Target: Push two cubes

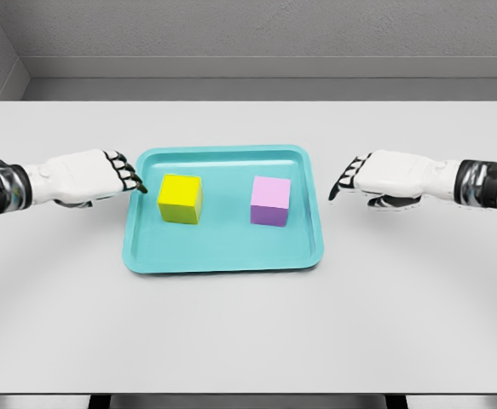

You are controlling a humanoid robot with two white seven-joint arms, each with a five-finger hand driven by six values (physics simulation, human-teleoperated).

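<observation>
A: What occupies the centre of the white table [248, 332]?

B: A teal tray [224, 257] with a raised rim. Two cubes rest on its floor, well apart: a yellow cube [180, 198] in the left half and a pink cube [271, 201] in the right half. Both sit upright, roughly level with each other across the tray.

A: Where is the left hand [90, 177]?

B: It enters from the left edge, palm down. Its dark-tipped fingers [129, 176] extend toward the tray and reach its left rim, just beside the yellow cube. No fingertip touches that cube. The fingers are straightened and lightly bunched, and they hold nothing.

A: And the right hand [384, 179]?

B: It enters from the right edge and is set outside the tray's right rim, clearly apart from the pink cube. Its fingers [343, 181] point toward the tray, slightly bent and relaxed, and grasp nothing.

A: What lies behind the table?

B: A grey wall [257, 34] and a strip of grey floor.
</observation>
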